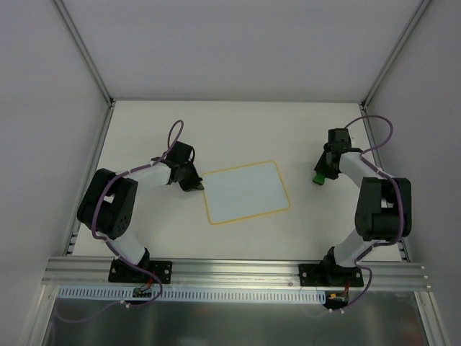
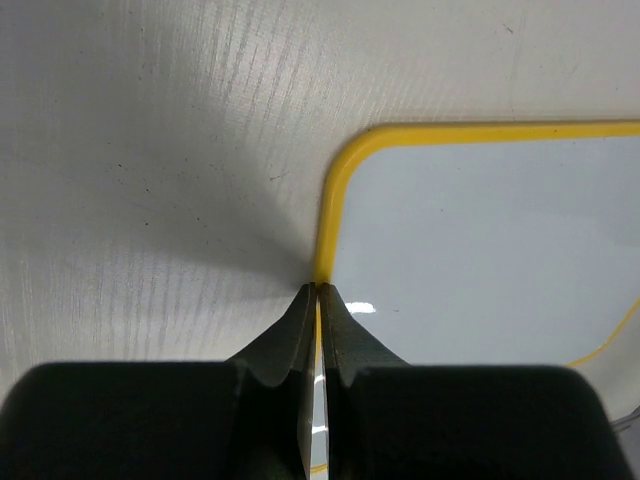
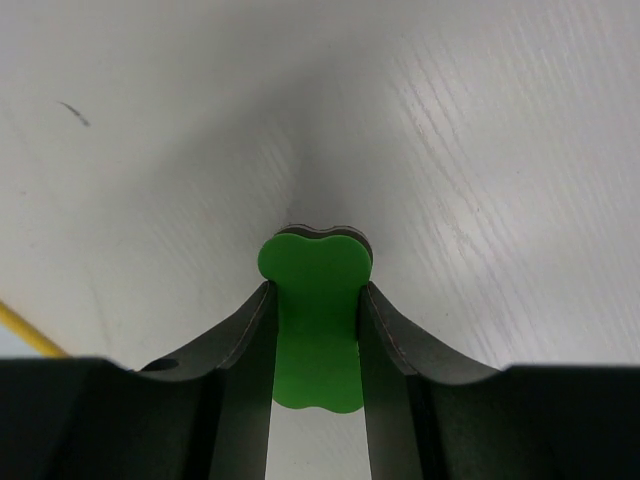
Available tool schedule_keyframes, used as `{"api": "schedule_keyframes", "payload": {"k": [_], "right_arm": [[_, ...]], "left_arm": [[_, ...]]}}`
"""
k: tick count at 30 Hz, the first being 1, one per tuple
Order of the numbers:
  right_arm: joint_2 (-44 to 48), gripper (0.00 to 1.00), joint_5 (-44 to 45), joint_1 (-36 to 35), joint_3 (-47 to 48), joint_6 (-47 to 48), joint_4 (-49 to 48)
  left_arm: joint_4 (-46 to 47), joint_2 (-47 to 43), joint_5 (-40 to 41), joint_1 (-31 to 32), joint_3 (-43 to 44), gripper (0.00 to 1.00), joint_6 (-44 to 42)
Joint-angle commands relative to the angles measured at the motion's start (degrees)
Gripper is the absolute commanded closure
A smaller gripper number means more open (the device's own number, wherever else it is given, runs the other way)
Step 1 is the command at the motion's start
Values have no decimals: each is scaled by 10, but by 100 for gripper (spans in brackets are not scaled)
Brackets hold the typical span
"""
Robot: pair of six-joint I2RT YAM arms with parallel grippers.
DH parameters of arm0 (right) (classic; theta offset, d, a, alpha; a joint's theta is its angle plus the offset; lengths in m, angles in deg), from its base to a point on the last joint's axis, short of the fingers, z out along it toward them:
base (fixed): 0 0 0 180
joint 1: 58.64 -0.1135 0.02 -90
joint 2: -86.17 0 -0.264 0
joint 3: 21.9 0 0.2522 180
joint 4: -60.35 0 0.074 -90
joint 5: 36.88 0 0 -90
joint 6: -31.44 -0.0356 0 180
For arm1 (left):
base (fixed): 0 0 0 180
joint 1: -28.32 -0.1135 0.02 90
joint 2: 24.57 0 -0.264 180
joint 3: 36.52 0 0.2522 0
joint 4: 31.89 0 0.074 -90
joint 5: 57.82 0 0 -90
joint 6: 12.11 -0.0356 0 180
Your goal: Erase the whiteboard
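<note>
Steadying the pale, yellow-bordered rectangular whiteboard mid-table, the left gripper sits closed at its left edge; the right gripper clamps a small green block nearby, probably for wiping.

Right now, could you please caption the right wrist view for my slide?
Right jaws shut on a green block over the white table.
</note>
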Motion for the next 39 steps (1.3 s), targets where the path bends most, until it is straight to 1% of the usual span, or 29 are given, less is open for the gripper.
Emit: {"api": "schedule_keyframes", "payload": {"k": [1,3,6,7,9,10,11,12,13,15,16,18,19,20,21,22,23,24,25,26,27,29,30,31,33,34,39], "right_arm": [[-30,94,-26,9,18,17,-29],[-41,91,-36,9,25,12,-29],[-48,78,-40,21,27,-2,-29],[-48,68,-39,22,23,-5,-28],[-45,55,-41,23,19,-10,-29],[-45,45,-42,24,16,-11,-29],[-42,39,-45,25,12,-11,-28],[-32,35,-47,25,8,-11,-27],[-22,27,-46,26,5,-11,-27],[17,18,-44,26,-6,-9,-27],[33,13,-44,26,-6,-4,-22],[69,8,-35,27,1,4,7],[110,3,-31,26,4,19,14],[134,1,-23,27,8,29,35],[157,1,-18,27,21,40,46],[183,1,-14,27,27,51,56],[233,1,0,27,33,74,75],[261,1,9,27,40,86,86],[287,1,18,27,56,95,94],[339,1,31,27,65,124,108],[365,1,36,27,73,136,113],[414,1,48,27,94,158,121],[457,1,50,27,98,178,123],[478,1,54,27,104,186,126],[530,1,62,27,120,207,133],[546,1,63,27,124,213,135],[622,1,56,24,141,231,136]], "left_arm": [[-56,-1,36,-8,2,100,-21],[-56,-4,36,-8,6,100,-22],[-56,-6,31,-8,9,100,-23],[-57,-11,31,-8,11,96,-24],[-56,-18,30,-8,12,87,-26],[-54,-25,31,-8,14,80,-28],[-57,-28,31,-8,16,76,-30],[-59,-33,30,-8,19,72,-35],[-60,-43,29,-8,21,63,-36],[-63,-55,25,-8,28,56,-40],[-69,-70,23,-8,31,54,-41],[-81,-86,23,-9,40,43,-49],[-87,-108,23,-9,50,40,-52],[-100,-119,24,-8,57,29,-57],[-109,-133,27,-8,71,22,-72],[-118,-161,30,-8,80,18,-82],[-141,-174,40,-8,91,14,-94],[-150,-189,45,-8,113,11,-127],[-161,-217,52,-8,124,7,-143],[-173,-231,61,-8,136,3,-162],[-198,-248,89,-8,148,1,-193],[-216,-299,114,-9,177,1,-224],[-230,-318,150,-8,185,1,-251],[-236,-355,167,-8,199,1,-264],[-246,-392,194,-8,221,1,-306],[-252,-428,219,-9,227,1,-319],[-265,-520,289,-9,264,1,-383]]}}
